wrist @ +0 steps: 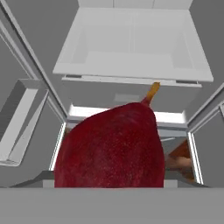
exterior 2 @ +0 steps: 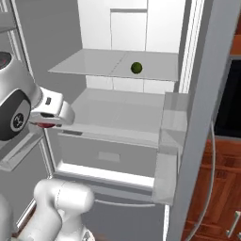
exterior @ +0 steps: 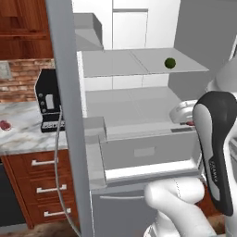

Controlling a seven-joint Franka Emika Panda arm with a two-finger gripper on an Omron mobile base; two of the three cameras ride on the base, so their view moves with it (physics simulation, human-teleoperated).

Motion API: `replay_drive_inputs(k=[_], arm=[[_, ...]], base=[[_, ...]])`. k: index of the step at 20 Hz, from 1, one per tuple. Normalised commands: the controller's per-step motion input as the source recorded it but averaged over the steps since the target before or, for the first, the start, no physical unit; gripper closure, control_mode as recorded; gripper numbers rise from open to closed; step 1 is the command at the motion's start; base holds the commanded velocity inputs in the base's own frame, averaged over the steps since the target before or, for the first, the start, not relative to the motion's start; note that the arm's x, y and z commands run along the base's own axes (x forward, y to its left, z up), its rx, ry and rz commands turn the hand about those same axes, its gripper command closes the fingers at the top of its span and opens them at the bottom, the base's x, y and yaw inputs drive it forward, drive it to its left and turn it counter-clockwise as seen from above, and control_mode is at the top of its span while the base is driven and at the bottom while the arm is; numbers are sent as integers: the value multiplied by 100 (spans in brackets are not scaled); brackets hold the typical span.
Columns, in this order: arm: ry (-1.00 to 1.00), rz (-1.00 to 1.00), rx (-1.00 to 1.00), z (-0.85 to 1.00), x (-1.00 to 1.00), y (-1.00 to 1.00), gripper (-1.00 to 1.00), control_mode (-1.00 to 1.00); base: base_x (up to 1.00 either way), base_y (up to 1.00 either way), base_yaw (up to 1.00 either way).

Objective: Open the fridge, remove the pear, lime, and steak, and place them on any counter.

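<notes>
Since the pear [wrist: 111, 146] is sitting right up against the hand camera with its stem poking up, I'm reading this as the hand [exterior 2: 44, 123] carrying it. The fingertips are showing on either side of the fruit, and I'm judging the grip from how the pear is hanging there with nothing under it: the hand is spreading fairly wide and pinching the pear across its fat middle. In the right base view a sliver of dark red is peeking out under the white hand, just in front of the fridge [exterior 2: 117, 108] interior.

Going outward, the hand is hovering over the fridge's lower pull-out drawer, with both doors standing open, which is why the white shelves are all showing. The lime [exterior 2: 136, 68] is sitting alone on the upper shelf, well apart from the hand, so that one isn't done yet.

Over on the left, the marble surface [exterior: 23, 134] is carrying a black appliance and a small reddish-pink thing near its edge. I'm guessing that's the steak [exterior: 4, 125], but it's too small to be sure. The pear probably needs swinging out that way next.
</notes>
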Motion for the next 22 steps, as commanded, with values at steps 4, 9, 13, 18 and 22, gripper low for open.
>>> replay_drive_inputs(k=[4,9,13,18,22], arm=[[0,0,0,0,0,0,100,100],[0,0,0,0,0,0,100,100],[0,0,0,0,0,0,100,100],[0,0,0,0,0,0,100,100],[0,0,0,0,0,0,100,100]], base=[[-100,-12,0],[-92,18,-1],[-74,99,-9],[-63,100,-14],[-5,100,-21]])
